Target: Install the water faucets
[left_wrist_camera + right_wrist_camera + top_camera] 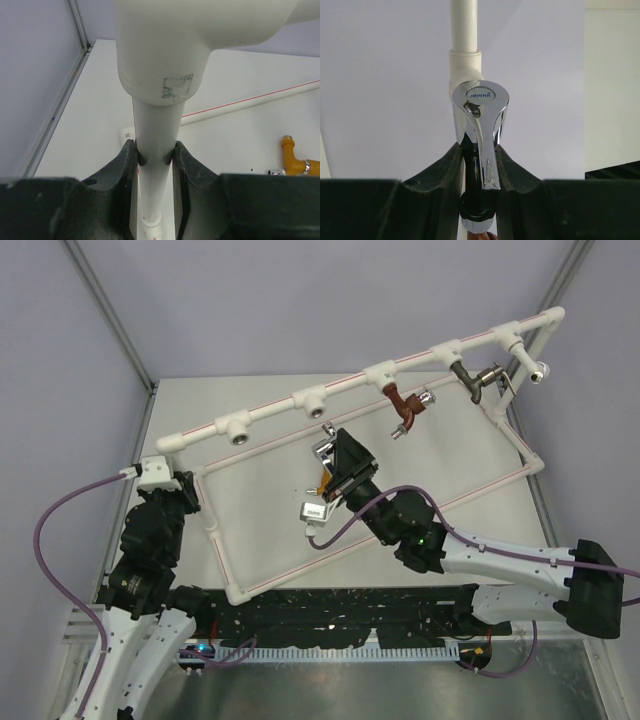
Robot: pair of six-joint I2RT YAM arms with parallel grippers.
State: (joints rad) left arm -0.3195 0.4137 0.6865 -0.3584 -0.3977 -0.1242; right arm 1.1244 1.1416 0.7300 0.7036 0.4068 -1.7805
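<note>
My right gripper [332,462] [480,150] is shut on the shiny chrome faucet [323,448] [479,125] and holds it just below an open tee socket [313,400] [465,62] of the white pipe frame [270,410]. The red-brown faucet [403,408] and the dark grey faucet [480,378] sit in sockets further right on the top rail. The orange-yellow faucet [295,159] lies on the table; in the top view it [318,485] is mostly hidden under my right gripper. My left gripper [182,485] [155,152] is shut on the frame's left upright pipe [154,130].
Another open tee socket [240,432] is at the left of the rail. The silver part [313,510] beside the right wrist is its camera. The frame's lower pipes [300,565] cross the table. Grey walls enclose the table [260,490].
</note>
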